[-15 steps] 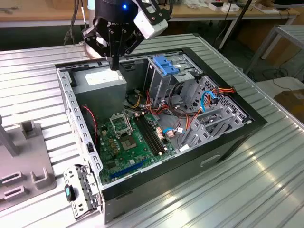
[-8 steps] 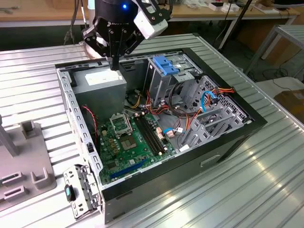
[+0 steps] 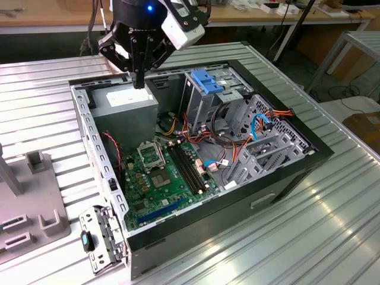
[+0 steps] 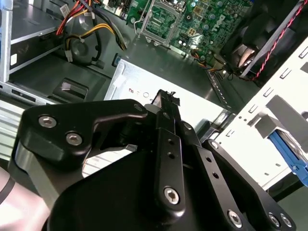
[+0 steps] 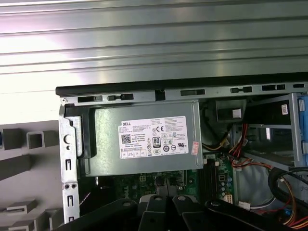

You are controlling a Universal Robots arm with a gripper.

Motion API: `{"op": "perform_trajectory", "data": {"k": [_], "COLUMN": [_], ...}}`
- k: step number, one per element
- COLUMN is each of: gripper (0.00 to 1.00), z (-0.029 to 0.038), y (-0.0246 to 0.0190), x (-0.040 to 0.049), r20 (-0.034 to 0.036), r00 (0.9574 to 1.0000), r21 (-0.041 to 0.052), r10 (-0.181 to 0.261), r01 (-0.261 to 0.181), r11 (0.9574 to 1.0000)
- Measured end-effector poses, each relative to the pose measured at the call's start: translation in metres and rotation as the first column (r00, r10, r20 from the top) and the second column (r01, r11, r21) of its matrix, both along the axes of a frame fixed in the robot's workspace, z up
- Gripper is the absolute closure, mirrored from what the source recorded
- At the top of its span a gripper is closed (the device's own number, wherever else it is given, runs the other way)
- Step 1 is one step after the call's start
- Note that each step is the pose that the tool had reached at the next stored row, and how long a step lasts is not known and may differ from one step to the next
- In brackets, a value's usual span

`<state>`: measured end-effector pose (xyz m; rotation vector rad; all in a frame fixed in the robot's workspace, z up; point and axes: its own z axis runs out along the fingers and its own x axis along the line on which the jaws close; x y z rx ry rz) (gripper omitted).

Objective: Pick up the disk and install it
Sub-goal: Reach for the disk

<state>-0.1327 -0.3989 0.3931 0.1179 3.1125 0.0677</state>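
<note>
Black angular jaws pinched together, empty, above boxy grey power supply point(image 3: 127, 113), ribbed metal table point(image 3: 332, 237)

Gripper point(image 3: 139, 80): matte black, angular linkage arms tapering to slim fingers point(image 4: 166, 125). Silver socket-head screws point(image 4: 172, 195) at pivots, small round holes along centre bar. Wrist housing point(image 3: 139, 15) black and rounded, with blue indicator light point(image 3: 149, 8) glowing on it. White-and-black boxy module point(image 3: 181, 27) mounted at side.

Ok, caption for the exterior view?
Black gripper poised over grey metal power-supply box inside open black computer case on ribbed metal table.
</note>
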Motion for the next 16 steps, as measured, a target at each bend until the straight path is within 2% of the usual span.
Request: {"op": "perform_trajectory", "data": {"k": [6,9,16], "gripper": [0.89,0.89,0.89], "z": [-0.0001,-0.0003,-0.0003], "y": [0.0000,0.0000,0.0000], "x": [-0.0122,-0.0237,-0.0361], "r20": [0.0000,0.0002,0.0002], "r00": [1.0000,1.0000,1.0000], "r21": [-0.0001,0.0000,0.0000], "r10": [0.000,0.000,0.000], "r01": [0.000,0.000,0.000], "r11": [1.0000,1.0000,1.0000]}}
